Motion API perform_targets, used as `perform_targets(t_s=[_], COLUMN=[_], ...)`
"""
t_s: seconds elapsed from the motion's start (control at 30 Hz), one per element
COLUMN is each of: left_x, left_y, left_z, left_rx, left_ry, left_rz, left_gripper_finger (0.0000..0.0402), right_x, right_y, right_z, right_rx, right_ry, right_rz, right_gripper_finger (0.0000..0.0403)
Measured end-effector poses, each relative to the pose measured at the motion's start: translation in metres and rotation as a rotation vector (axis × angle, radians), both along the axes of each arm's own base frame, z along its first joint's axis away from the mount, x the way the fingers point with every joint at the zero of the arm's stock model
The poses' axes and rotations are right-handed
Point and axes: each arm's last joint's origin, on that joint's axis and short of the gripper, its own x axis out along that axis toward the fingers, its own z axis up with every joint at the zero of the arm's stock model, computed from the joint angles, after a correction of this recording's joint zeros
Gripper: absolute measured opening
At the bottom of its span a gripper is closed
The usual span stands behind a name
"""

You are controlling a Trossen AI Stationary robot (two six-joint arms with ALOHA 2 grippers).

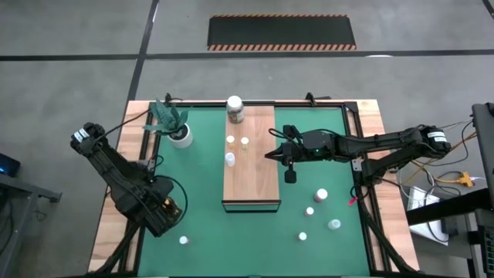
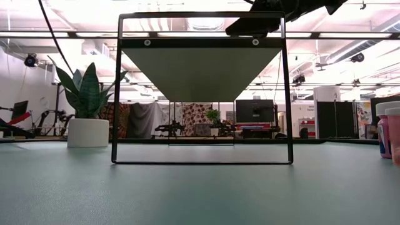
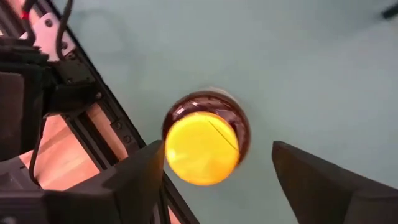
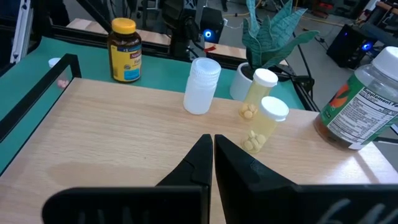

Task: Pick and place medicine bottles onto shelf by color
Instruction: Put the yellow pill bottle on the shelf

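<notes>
mat [image 1: 201, 154] | carries: shelf [image 1: 251, 166], plant pot [image 1: 181, 137], amber jar [image 3: 205, 146], scattered small bottles [image 1: 321, 195]

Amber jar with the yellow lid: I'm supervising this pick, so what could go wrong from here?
The amber yellow-lidded jar stands on the mat below the open left gripper; coming down off-centre may shove or tip it. The black table rail lies close beside the jar and could snag a finger.

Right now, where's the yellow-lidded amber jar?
The yellow-lidded amber jar stands on the green mat at its left edge, below the open fingers of the left gripper, beside the table rim.
</notes>
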Motion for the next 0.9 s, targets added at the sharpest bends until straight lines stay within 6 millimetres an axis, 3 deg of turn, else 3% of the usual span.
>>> perform_targets(t_s=[0.23, 0.6, 0.9], left_x=[0.002, 0.004, 0.008], left_y=[-0.002, -0.01, -0.014], left_z=[0.006, -0.026, -0.018], left_rx=[-0.03, 0.019, -0.005], left_ry=[-0.027, 0.021, 0.0], left_rz=[-0.049, -0.05, -0.05], left_gripper_finger=[0.0292, 0.0292, 0.0293], right_x=[0.0, -0.001, -0.002], right_y=[0.0, 0.0, 0.0], right_z=[0.0, -0.005, -0.009], right_rx=[0.0, 0.0, 0.016], right_ry=[0.001, 0.021, 0.031], right_rz=[0.0, 0.001, -0.004], right_gripper_finger=[0.0009, 0.0009, 0.0009])
